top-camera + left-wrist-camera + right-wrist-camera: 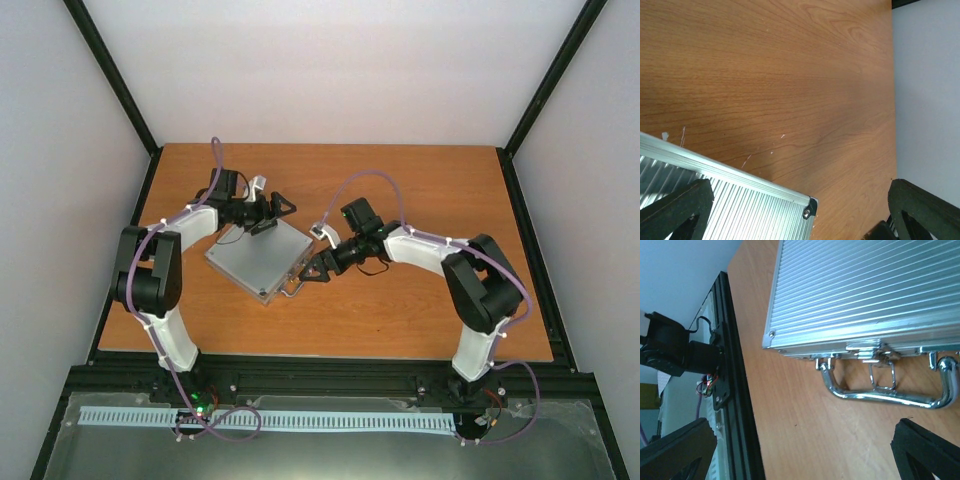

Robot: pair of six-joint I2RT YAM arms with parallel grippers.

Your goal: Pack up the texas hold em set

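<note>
Right wrist shows the briefcase [865, 290] handle [890, 399], left wrist a corner [810, 209].

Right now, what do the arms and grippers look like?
The left arm and right arm have white shells and black joints, with a purple cable looped along each. The left gripper and right gripper are black, with rough-textured fingers.

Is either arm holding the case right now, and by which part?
Nothing is held. Both are open: the left gripper is at the far corner of the briefcase, the right gripper faces its handle without touching it.
</note>
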